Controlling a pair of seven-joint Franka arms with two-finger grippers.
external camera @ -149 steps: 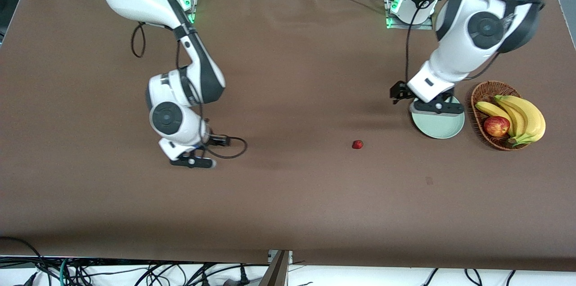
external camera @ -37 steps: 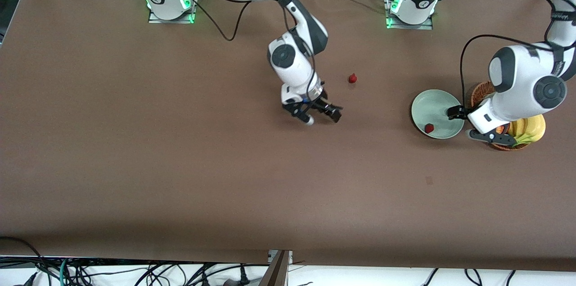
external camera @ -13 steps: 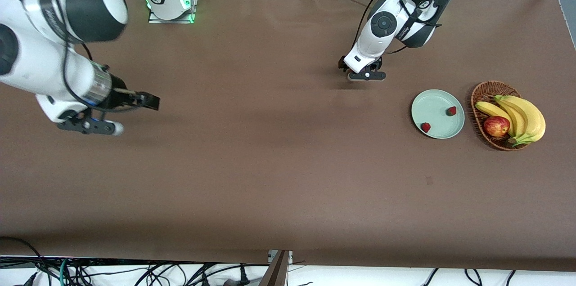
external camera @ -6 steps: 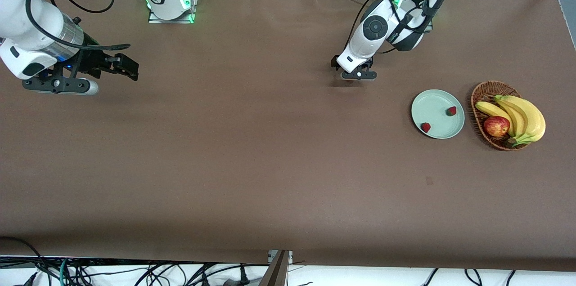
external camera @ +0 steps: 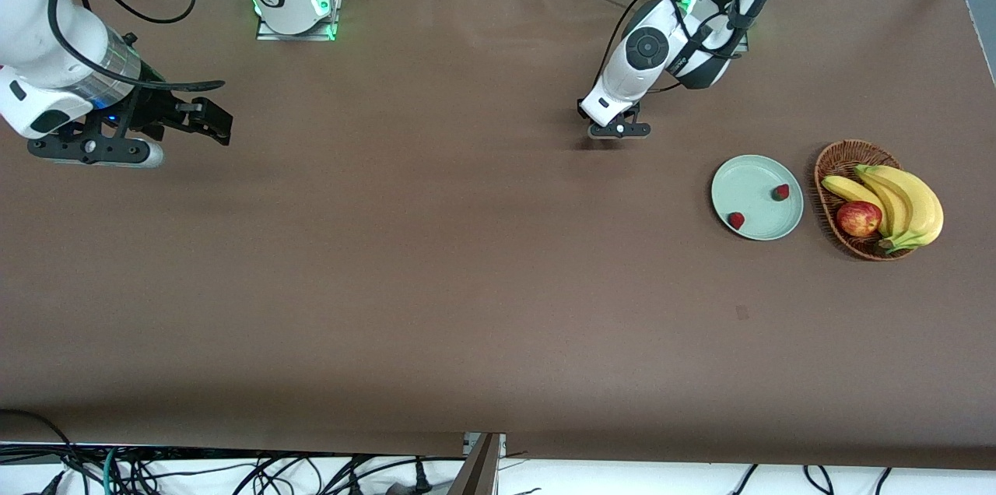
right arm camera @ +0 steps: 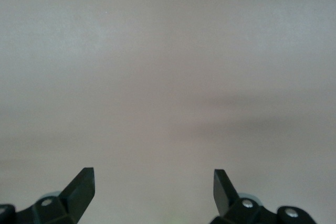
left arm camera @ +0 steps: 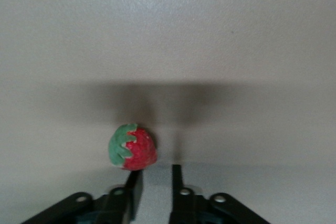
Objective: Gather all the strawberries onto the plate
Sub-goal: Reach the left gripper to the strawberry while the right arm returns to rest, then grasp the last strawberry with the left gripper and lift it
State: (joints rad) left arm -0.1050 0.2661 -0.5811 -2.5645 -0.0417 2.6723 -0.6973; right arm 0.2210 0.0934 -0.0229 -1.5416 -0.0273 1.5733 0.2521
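Observation:
The pale mint-green plate (external camera: 755, 185) lies next to the basket and holds two strawberries (external camera: 780, 192) (external camera: 735, 220). A third strawberry (left arm camera: 132, 148) shows only in the left wrist view, lying on the brown table just ahead of one fingertip and not between the fingers. My left gripper (external camera: 618, 131) (left arm camera: 156, 174) is low over the table near the left arm's base, its jaws a narrow gap apart and empty. My right gripper (external camera: 97, 152) (right arm camera: 154, 177) is wide open and empty over the right arm's end of the table.
A brown wicker basket (external camera: 834, 160) with bananas (external camera: 903, 203) and a red apple (external camera: 858, 218) stands beside the plate at the left arm's end. The arm bases (external camera: 296, 5) (external camera: 704, 12) stand along the table's edge farthest from the front camera.
My right arm has swung toward its own end of the table and up, nearer to the front camera. My left gripper has moved well down and across over the third strawberry's spot. The plate's two strawberries have been put there since.

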